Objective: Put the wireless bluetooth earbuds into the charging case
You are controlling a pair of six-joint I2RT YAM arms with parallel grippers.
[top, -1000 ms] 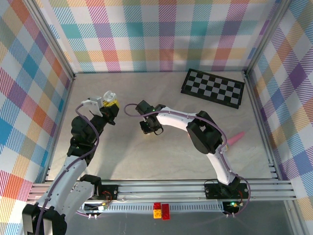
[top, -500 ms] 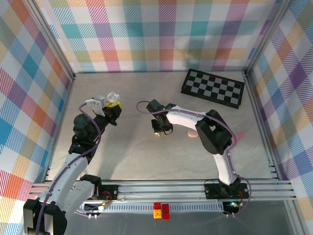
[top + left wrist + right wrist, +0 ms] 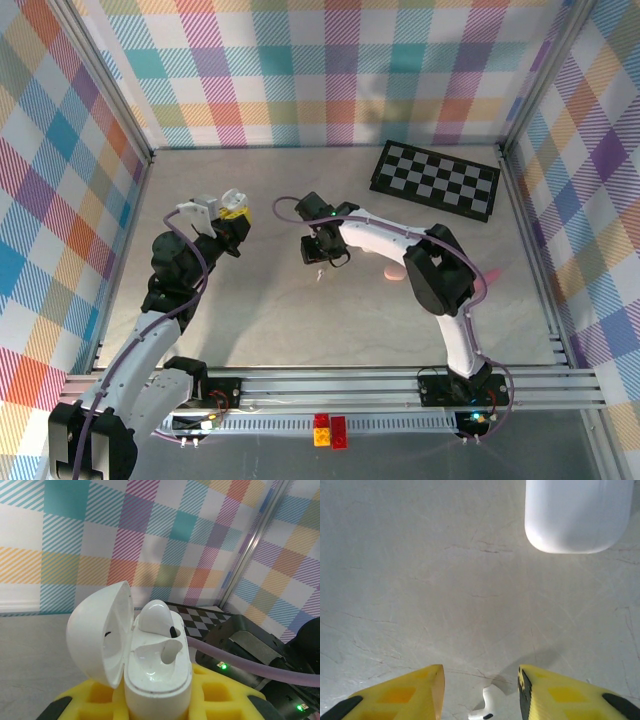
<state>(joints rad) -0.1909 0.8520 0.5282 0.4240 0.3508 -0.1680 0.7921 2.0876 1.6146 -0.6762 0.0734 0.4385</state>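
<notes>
Gripping the open charging case (image 3: 229,198), the left gripper (image 3: 228,210) faces the right gripper (image 3: 320,258) in the top view. Left wrist: one seated earbud (image 3: 156,620) sits in the clamped case. Right wrist: jaws parted, a loose earbud (image 3: 482,708) lying on the table (image 3: 420,580) between them.

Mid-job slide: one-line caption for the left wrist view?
Left tool holds the open case: one earbud seated, the other slot empty.
</notes>
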